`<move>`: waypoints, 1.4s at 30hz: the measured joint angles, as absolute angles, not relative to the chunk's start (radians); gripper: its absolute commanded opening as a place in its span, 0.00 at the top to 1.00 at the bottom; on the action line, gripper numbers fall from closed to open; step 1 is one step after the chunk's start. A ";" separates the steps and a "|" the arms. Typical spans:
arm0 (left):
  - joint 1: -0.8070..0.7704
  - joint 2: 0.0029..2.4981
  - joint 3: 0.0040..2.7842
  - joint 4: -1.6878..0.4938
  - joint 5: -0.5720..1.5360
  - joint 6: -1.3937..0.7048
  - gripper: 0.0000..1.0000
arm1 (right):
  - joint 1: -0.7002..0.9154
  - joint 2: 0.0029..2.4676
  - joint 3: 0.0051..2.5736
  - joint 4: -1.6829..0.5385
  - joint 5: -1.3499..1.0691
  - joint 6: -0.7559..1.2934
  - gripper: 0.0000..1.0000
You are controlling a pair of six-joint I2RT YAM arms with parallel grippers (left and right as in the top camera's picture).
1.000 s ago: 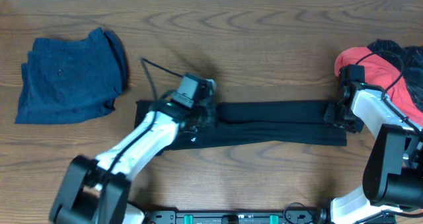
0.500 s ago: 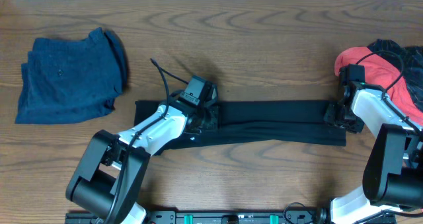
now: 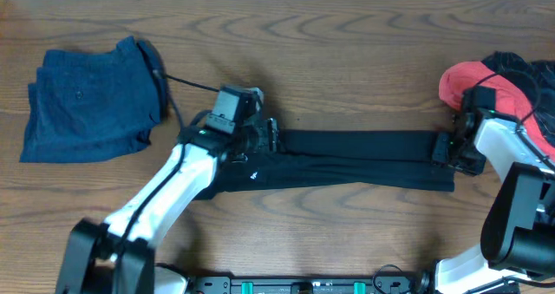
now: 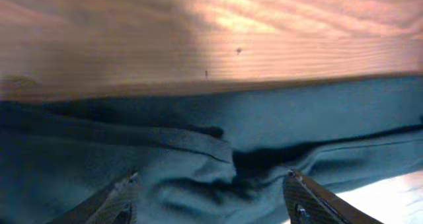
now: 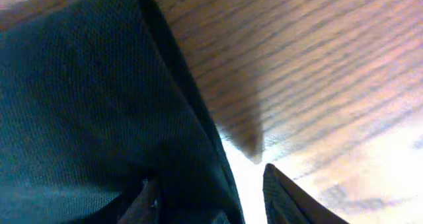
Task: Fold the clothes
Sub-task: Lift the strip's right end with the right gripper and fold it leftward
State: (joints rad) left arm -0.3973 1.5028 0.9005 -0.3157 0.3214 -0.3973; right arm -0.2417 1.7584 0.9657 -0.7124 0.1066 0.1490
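Black fabric shirt, folded into long band: left gripper spread wide over its left part; right gripper parted astride right edge.

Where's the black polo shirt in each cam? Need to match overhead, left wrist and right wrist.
Overhead: the shirt lies as a long dark strip running left to right across the middle of the picture.
Left wrist: the shirt fills the lower half, rumpled at bottom centre.
Right wrist: the shirt covers the left side, its edge running diagonally.
Shared landmark: the wooden table, bare wood grain bordering the shirt's edge in all three views.
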 measured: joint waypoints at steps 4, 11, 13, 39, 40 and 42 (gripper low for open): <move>-0.398 1.454 0.902 -0.391 0.282 -0.387 0.29 | -0.255 1.760 0.964 -0.714 0.015 0.113 0.50; -0.398 1.451 0.902 -0.469 0.239 -0.369 0.29 | -0.255 1.753 0.945 -0.704 -0.036 0.087 0.63; -0.398 1.451 0.902 -0.469 0.234 -0.366 0.29 | -0.254 1.751 0.941 -0.700 -0.047 0.082 0.75; -0.398 1.451 0.902 -0.471 0.229 -0.365 0.29 | -0.366 1.724 1.134 -0.913 -0.062 0.125 0.99; -0.398 1.451 0.902 -0.471 0.229 -0.365 0.29 | -0.364 1.719 1.148 -0.932 -0.058 0.125 0.99; -0.398 1.451 0.902 -0.471 0.229 -0.365 0.29 | -0.360 1.713 1.170 -0.960 -0.052 0.123 0.99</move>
